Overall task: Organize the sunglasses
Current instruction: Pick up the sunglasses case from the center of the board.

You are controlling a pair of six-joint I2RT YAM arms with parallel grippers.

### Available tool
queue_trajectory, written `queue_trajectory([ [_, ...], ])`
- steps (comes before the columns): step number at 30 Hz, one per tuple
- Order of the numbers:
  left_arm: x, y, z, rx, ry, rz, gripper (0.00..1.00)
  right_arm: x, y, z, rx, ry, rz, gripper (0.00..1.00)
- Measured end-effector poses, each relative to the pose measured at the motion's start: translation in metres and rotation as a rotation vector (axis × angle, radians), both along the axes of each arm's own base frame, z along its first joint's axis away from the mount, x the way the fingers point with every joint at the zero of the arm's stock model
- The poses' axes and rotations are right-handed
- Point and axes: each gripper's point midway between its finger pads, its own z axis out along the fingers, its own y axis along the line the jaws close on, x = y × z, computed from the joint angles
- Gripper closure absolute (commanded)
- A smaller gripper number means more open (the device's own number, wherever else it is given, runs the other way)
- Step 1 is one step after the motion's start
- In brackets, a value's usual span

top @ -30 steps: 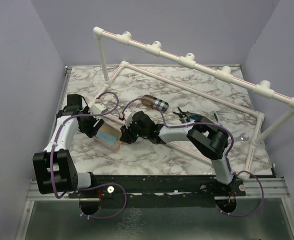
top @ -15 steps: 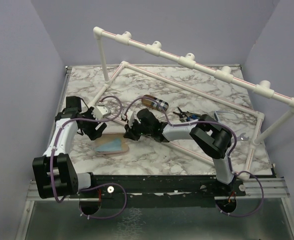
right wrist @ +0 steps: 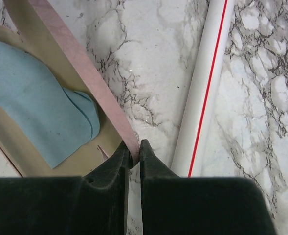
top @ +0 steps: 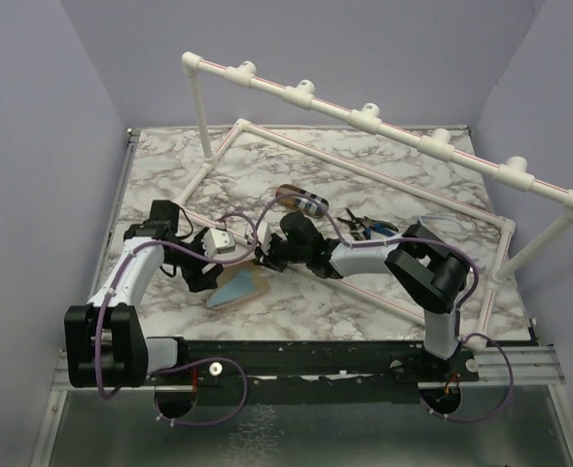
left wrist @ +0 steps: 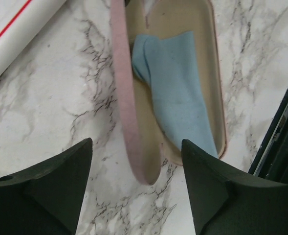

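A pink case (top: 237, 289) lies open on the marble table, with a blue cloth (left wrist: 178, 83) in its tan lining. My right gripper (right wrist: 135, 149) is shut on the far end of the raised pink lid (right wrist: 80, 58). My left gripper (left wrist: 136, 147) stands open at the case's other end, its fingers either side of the lid's tip without touching it. In the top view the left gripper (top: 208, 275) and right gripper (top: 265, 258) flank the case. A pale pair of sunglasses (top: 440, 220) shows faintly behind the right arm's elbow, mostly hidden.
A white pipe frame (top: 364, 117) stands over the table, and one floor pipe (right wrist: 202, 98) runs just right of my right gripper. A brown plaid case (top: 303, 199) and black-and-blue pliers (top: 364, 226) lie behind the right arm.
The pink case now lies open, shifted right. The left gripper followed it and widened. The right gripper closed on the lid's rim.
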Motion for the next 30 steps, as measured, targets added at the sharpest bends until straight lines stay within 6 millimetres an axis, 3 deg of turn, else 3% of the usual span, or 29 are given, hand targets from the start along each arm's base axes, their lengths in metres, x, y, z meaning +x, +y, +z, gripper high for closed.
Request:
queue_trajectory([
  [4,-0.010,-0.013,-0.007,-0.008,0.030,-0.021,0.49,-0.001,-0.004,0.004,0.014,-0.045,0.013,0.91],
  [7,-0.005,-0.015,-0.006,-0.013,0.018,0.000,0.60,-0.002,-0.005,0.005,0.013,-0.058,0.018,0.91],
  [12,-0.003,-0.020,-0.010,-0.015,0.019,0.023,0.63,-0.001,-0.005,0.005,0.012,-0.061,0.018,0.92],
  [15,-0.009,-0.022,-0.016,-0.010,0.037,0.026,0.70,-0.001,-0.006,0.005,0.014,-0.053,0.010,0.92],
  [17,-0.011,-0.022,-0.016,-0.008,0.040,0.033,0.80,0.000,-0.006,0.005,0.019,-0.047,0.004,0.92],
  [19,-0.009,-0.022,-0.015,-0.009,0.034,0.045,0.97,0.000,-0.006,0.006,0.024,-0.035,-0.005,0.91],
  [20,-0.007,-0.021,-0.015,-0.003,0.029,0.051,1.00,0.000,-0.006,0.006,0.027,-0.027,-0.010,0.91],
  [26,0.002,-0.017,-0.014,0.029,0.001,0.095,1.00,-0.001,-0.007,0.006,0.054,0.018,-0.039,0.87],
  [30,0.001,-0.017,-0.011,0.038,0.004,0.132,1.00,0.000,-0.006,0.008,0.077,0.029,-0.053,0.72],
])
